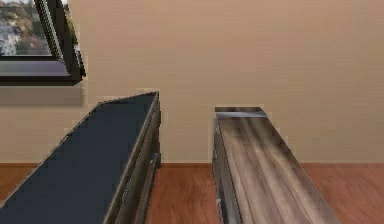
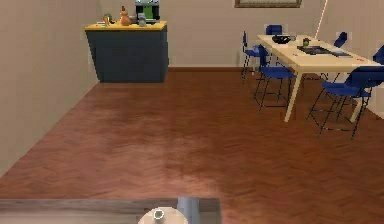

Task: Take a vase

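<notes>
What is to be taken is likely among the small things (image 2: 124, 16) on the far blue counter (image 2: 127, 55), well apart from the fingers, whose state I cannot tell.

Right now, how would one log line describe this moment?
ahead: dark blue-topped cabinet, wood-topped cabinet | side: blue counter with yellow top, items too small to name; white table, blue chairs

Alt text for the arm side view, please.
A blue cabinet with a yellow top and small items on it stands against the far wall, upper left. A pale dining table with blue chairs stands at right on the wooden floor.
</notes>
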